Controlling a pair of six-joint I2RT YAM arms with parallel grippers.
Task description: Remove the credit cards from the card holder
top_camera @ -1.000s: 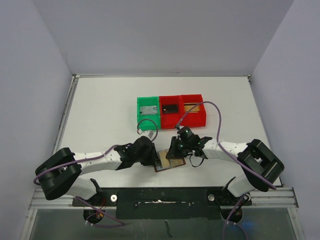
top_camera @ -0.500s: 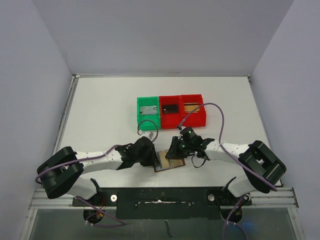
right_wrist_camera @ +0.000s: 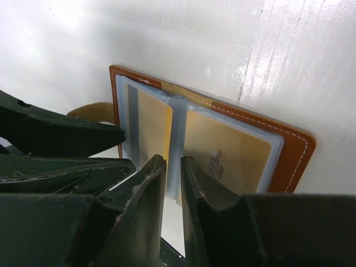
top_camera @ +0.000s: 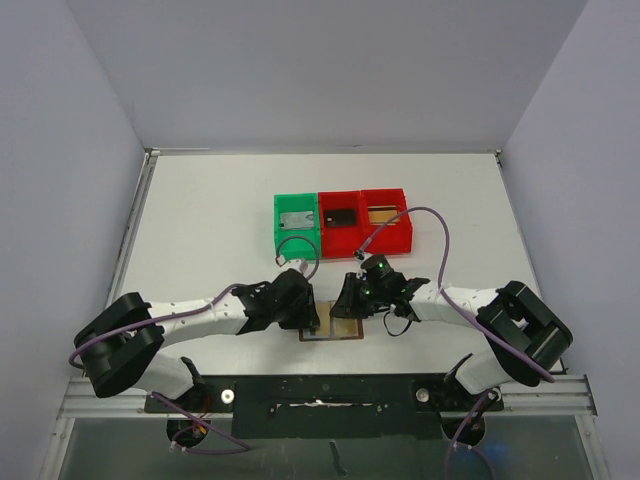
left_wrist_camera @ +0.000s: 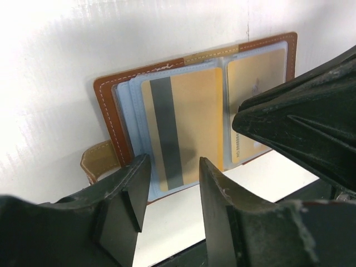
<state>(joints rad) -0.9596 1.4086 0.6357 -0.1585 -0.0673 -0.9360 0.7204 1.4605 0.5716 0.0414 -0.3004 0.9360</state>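
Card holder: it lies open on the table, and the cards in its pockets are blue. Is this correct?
Not quite. The cards are gold-yellow, not blue; only the pockets are pale blue. The left wrist view shows this. The card holder does lie open on the table.

**Hard to See**

From above, the arms (top_camera: 200, 318) cover most of the card holder (top_camera: 335, 331) at the table's (top_camera: 215, 225) near edge. The cards in the bins (top_camera: 341, 247) are too small to read. The left gripper (left_wrist_camera: 173, 167) hides part of the gold card's (left_wrist_camera: 189, 122) bottom edge.
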